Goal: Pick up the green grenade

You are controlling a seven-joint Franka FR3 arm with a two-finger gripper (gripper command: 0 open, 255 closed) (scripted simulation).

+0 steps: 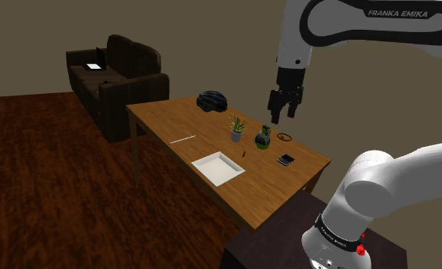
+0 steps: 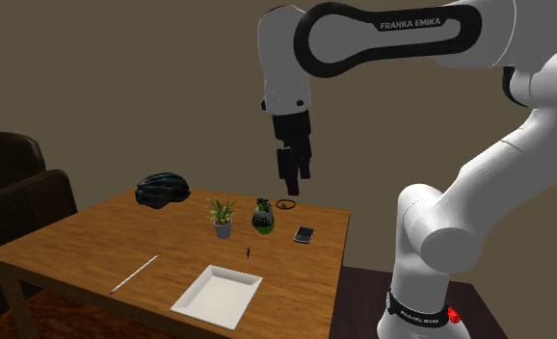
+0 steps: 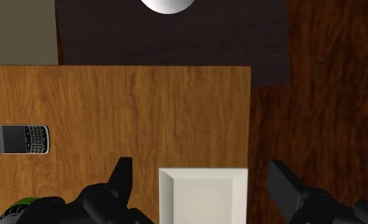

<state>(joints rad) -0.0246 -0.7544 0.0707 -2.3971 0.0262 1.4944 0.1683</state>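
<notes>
The gripper (image 1: 283, 107) hangs in the air above the wooden worktop (image 1: 173, 122), its fingers spread wide apart and holding nothing; in the wrist view the white tray (image 3: 203, 197) lies far below between them. The green grenade (image 1: 262, 137) stands upright on the worktop, just beside a small potted plant (image 1: 236, 128) and near a dark ring (image 1: 285, 137) and a black phone (image 1: 286, 159). A dark helmet (image 1: 211, 99) rests at the worktop's far edge.

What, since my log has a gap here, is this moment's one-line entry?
phase: pre-grasp | gripper: open, empty, raised above table | green grenade: upright on table, untouched
</notes>
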